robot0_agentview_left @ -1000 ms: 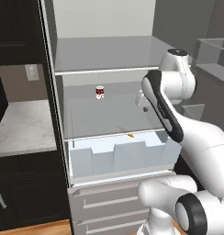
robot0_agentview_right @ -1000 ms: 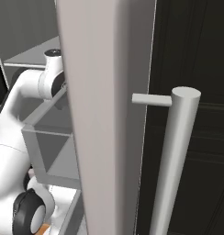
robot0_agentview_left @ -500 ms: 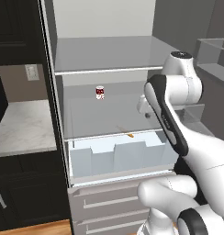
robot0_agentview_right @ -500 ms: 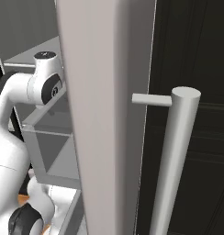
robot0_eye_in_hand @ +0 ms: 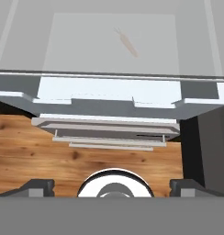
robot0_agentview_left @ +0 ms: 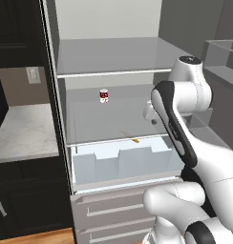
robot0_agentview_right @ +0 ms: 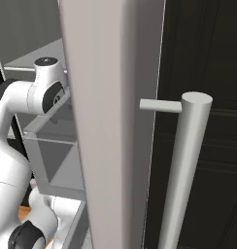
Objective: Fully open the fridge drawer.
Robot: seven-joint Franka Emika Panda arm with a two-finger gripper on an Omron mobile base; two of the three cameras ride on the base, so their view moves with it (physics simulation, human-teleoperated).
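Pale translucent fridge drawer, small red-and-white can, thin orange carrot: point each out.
Pale translucent fridge drawer (robot0_agentview_left: 121, 164): left base view, stepped front wall.
Small red-and-white can (robot0_agentview_left: 104, 96): left base view, side.
Thin orange carrot (robot0_eye_in_hand: 127, 42): hand view, middle.

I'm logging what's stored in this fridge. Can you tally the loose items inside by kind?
Cans: 1, the red-and-white can on the middle shelf.
Carrots: 1, the small orange carrot at that shelf's front edge, above the drawer.
Total: 2

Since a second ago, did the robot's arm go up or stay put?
It stayed put. In the left base view the arm's top joint stayed at about the same height. The red can and the fridge drawer stayed.
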